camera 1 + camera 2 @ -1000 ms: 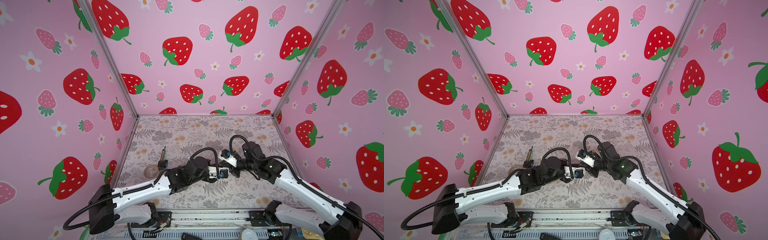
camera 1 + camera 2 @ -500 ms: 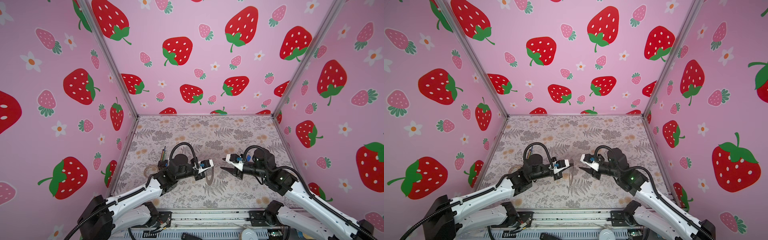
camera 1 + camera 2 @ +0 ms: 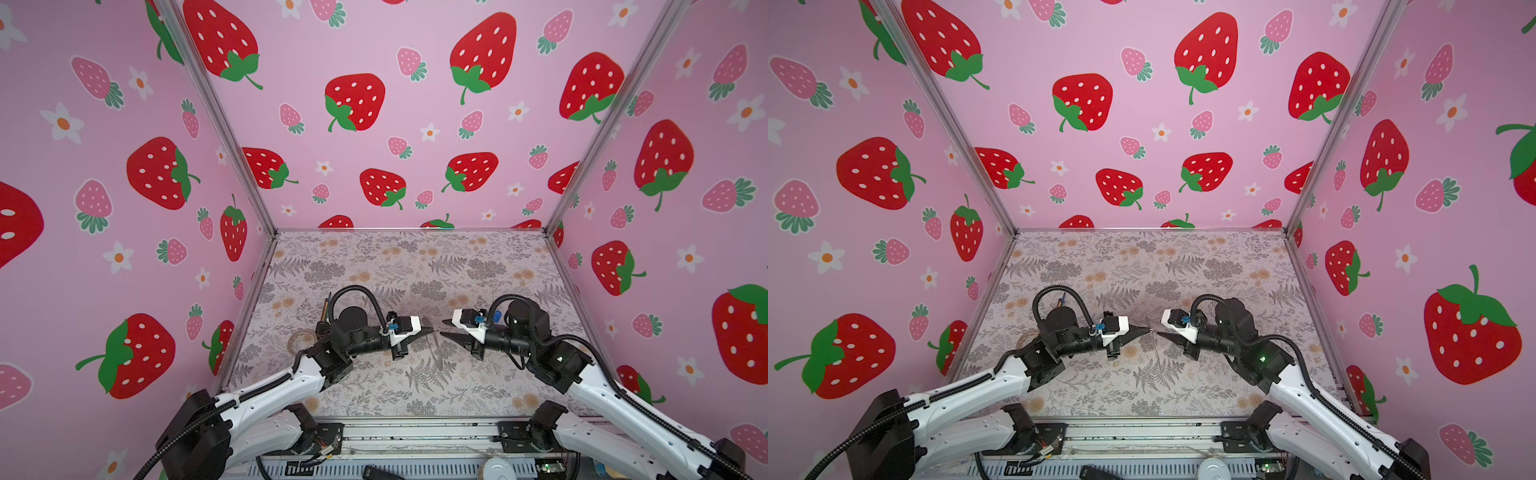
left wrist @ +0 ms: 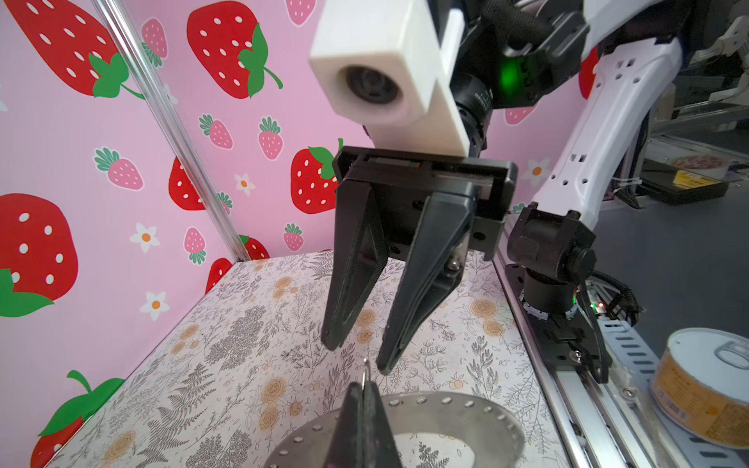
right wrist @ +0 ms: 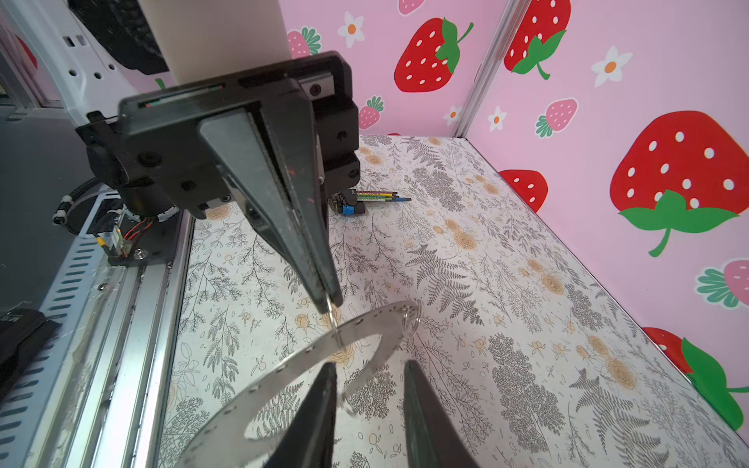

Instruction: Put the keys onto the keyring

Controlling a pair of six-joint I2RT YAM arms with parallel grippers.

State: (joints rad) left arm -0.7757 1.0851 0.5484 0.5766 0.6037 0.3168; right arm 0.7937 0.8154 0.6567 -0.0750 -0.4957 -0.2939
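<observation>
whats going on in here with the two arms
The left pincer is shut on a small silver loop, and the flat metal keyring disc appears to hang from that loop above the floral table. The right pincer faces it tip to tip, open and empty, close to the loop. A second small ring sits on the disc's rim.

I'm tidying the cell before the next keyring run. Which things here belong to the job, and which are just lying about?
Job: ring; loop pinched in the shut left hand; second loop on the ring's rim; open right hand.
Lying about: tape roll; pens; can beyond the table edge.
</observation>
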